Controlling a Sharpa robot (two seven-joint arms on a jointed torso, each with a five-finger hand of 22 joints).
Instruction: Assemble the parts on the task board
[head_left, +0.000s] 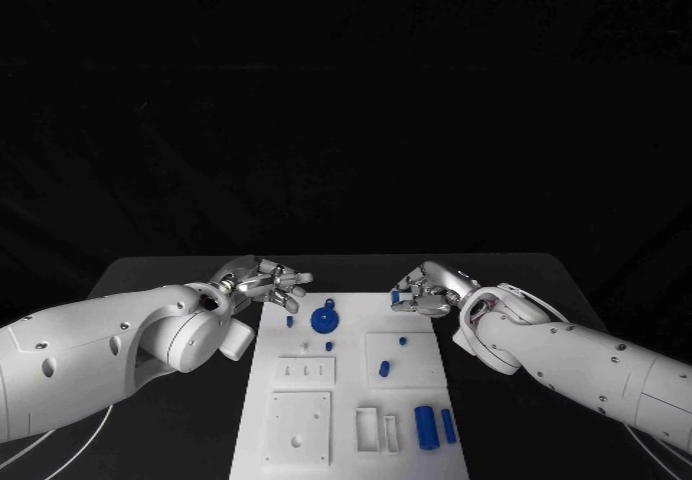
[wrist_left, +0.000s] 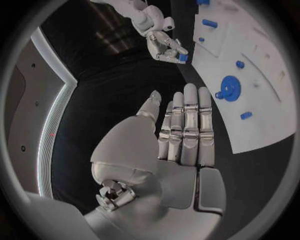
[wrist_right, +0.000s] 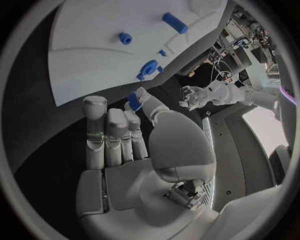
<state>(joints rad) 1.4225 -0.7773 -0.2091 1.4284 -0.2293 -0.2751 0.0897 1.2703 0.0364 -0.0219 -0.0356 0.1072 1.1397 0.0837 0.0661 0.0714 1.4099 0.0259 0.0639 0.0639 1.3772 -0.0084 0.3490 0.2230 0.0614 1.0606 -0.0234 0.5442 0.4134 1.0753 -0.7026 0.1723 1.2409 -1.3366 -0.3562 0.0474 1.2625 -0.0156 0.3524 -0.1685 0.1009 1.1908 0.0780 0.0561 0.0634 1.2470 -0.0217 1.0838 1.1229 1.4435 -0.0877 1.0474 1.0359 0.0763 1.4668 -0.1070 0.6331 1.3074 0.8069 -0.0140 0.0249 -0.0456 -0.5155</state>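
The white task board (head_left: 351, 398) lies in the middle of the table. On its far part stands a round blue disc with a knob (head_left: 326, 320), with small blue pegs (head_left: 329, 346) around it. Two blue cylinders (head_left: 427, 426) lie near the front right. My right hand (head_left: 428, 289) hovers at the board's far right corner and pinches a small blue part (head_left: 395, 297) between thumb and a finger; the same part (wrist_right: 134, 101) shows in the right wrist view. My left hand (head_left: 265, 279) is at the far left corner, fingers (wrist_left: 189, 120) straight and holding nothing.
White raised blocks (head_left: 299, 427) and a slotted white piece (head_left: 369, 428) sit on the board's near half. More blue pegs (head_left: 385, 369) stand on the right plate. Black table (head_left: 173, 440) surrounds the board on all sides.
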